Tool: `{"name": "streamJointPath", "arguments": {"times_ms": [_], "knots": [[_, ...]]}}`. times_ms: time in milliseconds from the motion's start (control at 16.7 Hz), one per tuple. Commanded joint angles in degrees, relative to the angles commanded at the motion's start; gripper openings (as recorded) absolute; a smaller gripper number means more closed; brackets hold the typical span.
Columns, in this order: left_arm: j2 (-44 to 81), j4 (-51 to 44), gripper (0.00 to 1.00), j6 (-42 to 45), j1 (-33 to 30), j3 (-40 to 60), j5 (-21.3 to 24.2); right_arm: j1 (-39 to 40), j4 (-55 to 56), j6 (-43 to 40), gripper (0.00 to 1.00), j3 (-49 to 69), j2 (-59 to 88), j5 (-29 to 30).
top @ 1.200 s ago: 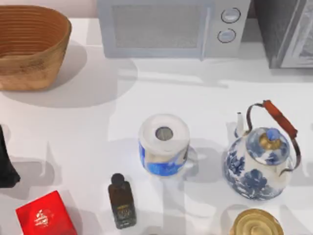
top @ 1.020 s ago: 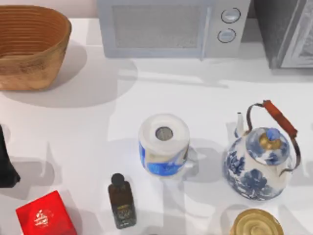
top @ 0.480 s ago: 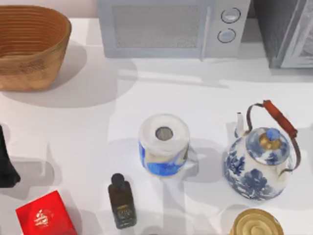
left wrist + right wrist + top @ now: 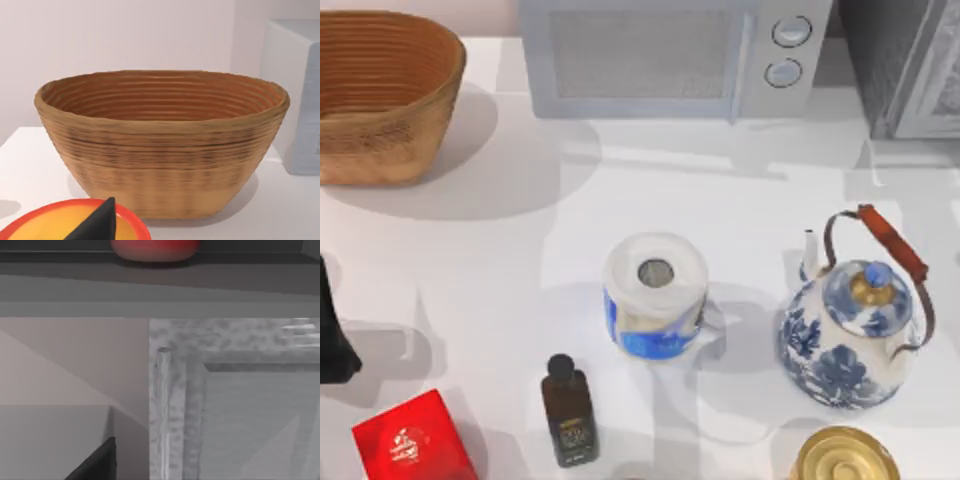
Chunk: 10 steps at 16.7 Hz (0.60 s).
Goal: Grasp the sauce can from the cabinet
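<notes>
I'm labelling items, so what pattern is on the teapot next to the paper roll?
Blue floral on white, with a gold-collared lid and an orange-brown handle grip; the teapot shows best in the top view.

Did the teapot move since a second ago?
No. The teapot sits in the same spot, below the microwave and right of the blue-and-white roll, in the top view.

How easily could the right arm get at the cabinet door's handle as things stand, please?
Probably yes. The right wrist view looks straight at the cabinet door, with its handle close ahead, and nothing stands between the right gripper's fingertip and it.
</notes>
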Motion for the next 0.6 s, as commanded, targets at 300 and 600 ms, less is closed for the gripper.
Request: {"name": "streamJointPath", "arguments": {"times_ms": [300, 600], "knots": [[0.00, 0.00, 1.00, 0.00, 0.00, 0.00, 0.00, 2.81, -4.29, 0.31, 1.00, 19.45, 14.32, 1.39], [0.00, 0.00, 1.00, 0.00, 0.00, 0.00, 0.00, 3.38, -6.89, 0.27, 1.00, 29.02, 22.00, 2.95]]}}
